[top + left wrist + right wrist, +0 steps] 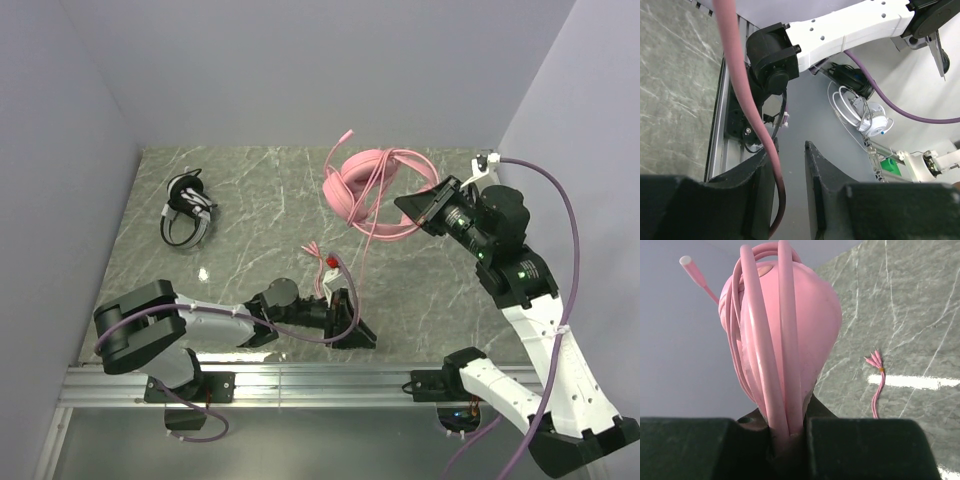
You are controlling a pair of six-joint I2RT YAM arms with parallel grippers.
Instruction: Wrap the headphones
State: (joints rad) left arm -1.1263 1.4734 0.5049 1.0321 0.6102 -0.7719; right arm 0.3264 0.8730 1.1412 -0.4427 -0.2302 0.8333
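Top external view, read from the left: the black-and-white headset (188,210) lies on the counter (260,200), well apart from both sets of jaws and not part of this step. Nearer the middle, the left jaws lie low over the counter's near edge. The pink cable (368,240) drops from above and runs down between them. The left wrist view shows these jaws released. The cable rests along the inside of one finger (757,190) and the other finger stands clear of it, so nothing is pinched. What looks like the cable's free end (316,250) lies on the counter just beyond the left jaws.

Up and to the right, the pink headset (352,190) hangs in the air. The right jaws are clenched on it, with several turns of cable already laid over the ear cup (805,325) and running down into the grip.

The step in hand looks like laying the next turn. To do it well, the left jaws should close lightly on the cable before pulling, so that it slides without going slack. They should then lead it over the cup beside the turns already there. The right jaws must hold firm, or those turns could slip off.
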